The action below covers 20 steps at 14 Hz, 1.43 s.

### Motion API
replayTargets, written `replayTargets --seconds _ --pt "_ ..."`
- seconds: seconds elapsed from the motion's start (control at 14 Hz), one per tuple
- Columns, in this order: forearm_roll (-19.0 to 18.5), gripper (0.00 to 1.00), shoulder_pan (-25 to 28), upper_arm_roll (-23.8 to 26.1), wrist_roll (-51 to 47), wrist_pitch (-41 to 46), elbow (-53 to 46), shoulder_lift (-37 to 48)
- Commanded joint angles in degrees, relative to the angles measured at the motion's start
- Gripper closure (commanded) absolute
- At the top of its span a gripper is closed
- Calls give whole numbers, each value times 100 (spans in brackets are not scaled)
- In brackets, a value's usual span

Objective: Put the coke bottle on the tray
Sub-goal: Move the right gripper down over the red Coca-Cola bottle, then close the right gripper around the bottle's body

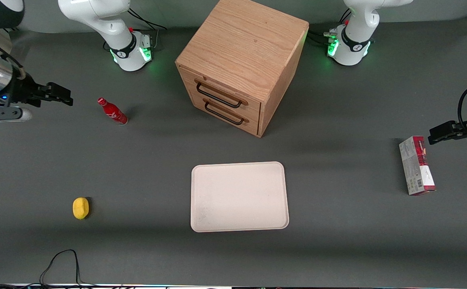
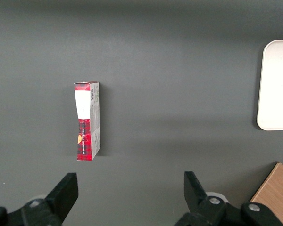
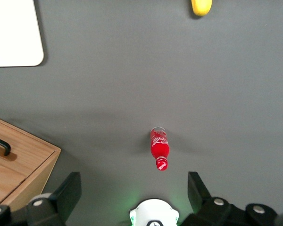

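Note:
The coke bottle (image 1: pixel 113 111), small and red with a red cap, stands on the grey table; it also shows in the right wrist view (image 3: pixel 159 148). The cream tray (image 1: pixel 239 196) lies flat and bare, nearer the front camera than the wooden cabinet, and its corner shows in the right wrist view (image 3: pixel 14 33). My gripper (image 1: pixel 69 98) is open and empty, raised above the table, apart from the bottle and toward the working arm's end. In the right wrist view the gripper (image 3: pixel 132 188) has its fingers wide apart, and the bottle stands clear of them.
A wooden cabinet (image 1: pixel 241 64) with two drawers stands beside the bottle, toward the table's middle. A small yellow object (image 1: pixel 80 208) lies nearer the front camera than the bottle. A red-and-grey carton (image 1: pixel 417 165) lies toward the parked arm's end. The working arm's base (image 1: pixel 131 50) stands near the bottle.

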State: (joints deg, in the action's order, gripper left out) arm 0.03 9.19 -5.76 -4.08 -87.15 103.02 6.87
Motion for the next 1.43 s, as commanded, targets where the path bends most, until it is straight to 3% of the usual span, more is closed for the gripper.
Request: replayTargets --seconds 0.0,0.29,0.5,1.0,1.36 --pt "-169 0 12 -92 -14 -1475 2839 1839" --pt "-327 0 21 -294 197 -2856 4855 2739" --pt "-354 0 21 -575 232 -3877 5850 2767" --pt "-495 0 12 -663 320 -4872 6230 2284" --pt "-495 0 12 -989 636 -4987 6239 2073"
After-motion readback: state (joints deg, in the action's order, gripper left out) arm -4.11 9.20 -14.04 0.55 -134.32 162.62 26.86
